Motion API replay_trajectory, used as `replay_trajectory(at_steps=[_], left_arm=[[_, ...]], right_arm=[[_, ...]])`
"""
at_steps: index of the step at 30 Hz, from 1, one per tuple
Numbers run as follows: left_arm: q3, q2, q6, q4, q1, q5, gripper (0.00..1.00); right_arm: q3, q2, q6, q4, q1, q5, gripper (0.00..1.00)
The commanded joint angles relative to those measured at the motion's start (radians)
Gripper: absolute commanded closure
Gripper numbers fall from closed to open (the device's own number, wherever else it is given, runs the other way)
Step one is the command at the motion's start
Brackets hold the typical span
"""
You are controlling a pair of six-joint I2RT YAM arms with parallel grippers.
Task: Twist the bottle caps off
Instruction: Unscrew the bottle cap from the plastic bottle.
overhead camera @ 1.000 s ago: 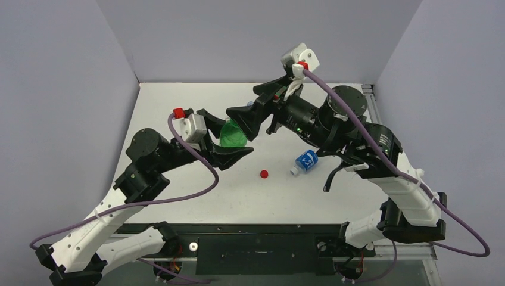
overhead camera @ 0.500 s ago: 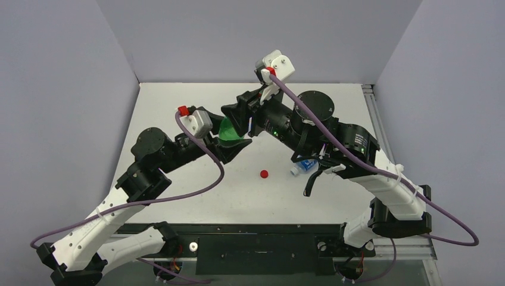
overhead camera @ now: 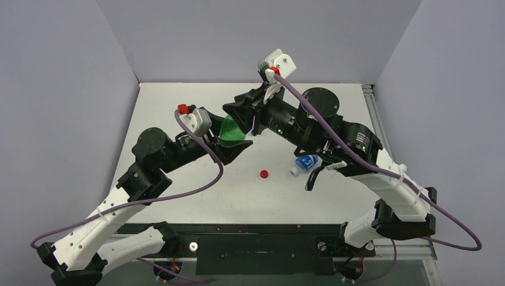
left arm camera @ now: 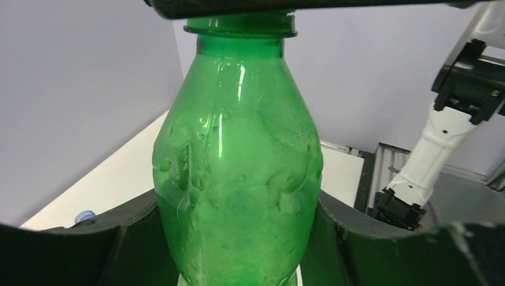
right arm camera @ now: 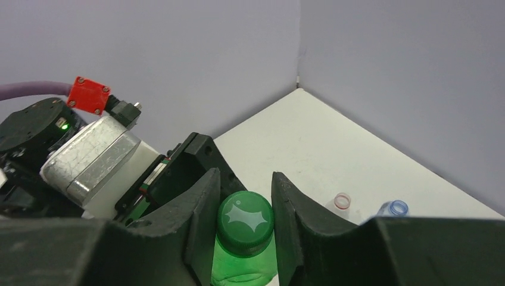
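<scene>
My left gripper is shut on the body of the all-green bottle, holding it above the table. In the left wrist view the green bottle fills the frame between the two dark fingers. My right gripper comes from the right side and is shut on the bottle's green cap, one finger on each side of it. A red cap lies loose on the white table. A clear bottle with a blue label lies on its side, partly under my right arm.
Two open bottle necks, one with a red ring and one bluish, show on the table behind the cap. The grey walls close in the back and sides. My left arm's wrist camera housing sits close to my right fingers.
My right gripper moved left over the green bottle's top and closed on its cap. The left gripper kept its grip and shifted the bottle slightly.
</scene>
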Motion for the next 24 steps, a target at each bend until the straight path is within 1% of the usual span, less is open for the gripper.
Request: replay_trajectory(at_steps=[1,2,3,4,5,6,7,10,11,12,13,14,16,18,19,20,21,22,23,24], left_arm=[[0.012,-0.021,-0.132,0.131,-0.002,0.236,1.00],[0.021,-0.020,-0.180,0.147,-0.001,0.306,1.00],[0.027,-0.014,-0.242,0.179,0.000,0.432,1.00],[0.043,-0.010,-0.273,0.204,-0.003,0.495,1.00],[0.054,-0.004,-0.319,0.212,-0.006,0.592,1.00],[0.070,-0.002,-0.333,0.216,-0.021,0.624,1.00],[0.078,0.002,-0.348,0.213,-0.027,0.659,1.00],[0.110,0.012,-0.364,0.211,-0.037,0.686,1.00],[0.115,0.015,-0.369,0.213,-0.040,0.692,1.00],[0.118,0.016,-0.372,0.215,-0.045,0.696,1.00],[0.121,0.018,-0.373,0.215,-0.048,0.701,1.00],[0.121,0.017,-0.373,0.214,-0.051,0.706,1.00],[0.122,0.017,-0.370,0.210,-0.052,0.705,1.00],[0.120,0.014,-0.366,0.210,-0.053,0.704,1.00],[0.116,0.014,-0.363,0.209,-0.053,0.703,1.00],[0.111,0.014,-0.353,0.208,-0.052,0.699,1.00],[0.108,0.013,-0.346,0.203,-0.051,0.687,1.00],[0.102,0.012,-0.328,0.201,-0.050,0.677,1.00],[0.099,0.010,-0.316,0.192,-0.050,0.646,1.00],[0.091,0.008,-0.292,0.185,-0.046,0.630,1.00]], right_arm=[[-0.103,-0.097,-0.057,0.139,-0.104,-0.452,1.00],[-0.121,-0.119,-0.059,0.160,-0.145,-0.626,1.00],[-0.150,-0.128,-0.061,0.199,-0.162,-0.709,1.00],[-0.166,-0.140,-0.065,0.214,-0.186,-0.854,1.00],[-0.166,-0.141,-0.069,0.231,-0.195,-0.972,1.00],[-0.155,-0.138,-0.079,0.232,-0.211,-1.021,1.00],[-0.147,-0.133,-0.085,0.225,-0.222,-1.103,1.00],[-0.134,-0.106,-0.055,0.257,-0.271,-1.217,1.00],[-0.143,-0.102,-0.040,0.304,-0.282,-1.263,1.00],[-0.165,-0.102,0.002,0.333,-0.306,-1.279,1.00],[-0.179,-0.106,0.024,0.397,-0.317,-1.300,1.00],[-0.204,-0.109,0.065,0.448,-0.336,-1.305,1.00],[-0.219,-0.114,0.086,0.460,-0.358,-1.295,1.00],[-0.210,-0.118,0.065,0.413,-0.369,-1.236,1.00],[-0.194,-0.121,0.033,0.385,-0.371,-1.161,0.96],[-0.188,-0.129,0.018,0.346,-0.372,-1.070,0.79],[-0.189,-0.136,0.018,0.331,-0.371,-1.019,0.71],[-0.193,-0.154,0.024,0.328,-0.370,-0.896,0.56],[-0.204,-0.163,0.029,0.324,-0.363,-0.841,0.50],[-0.214,-0.184,0.042,0.321,-0.352,-0.721,0.40]])
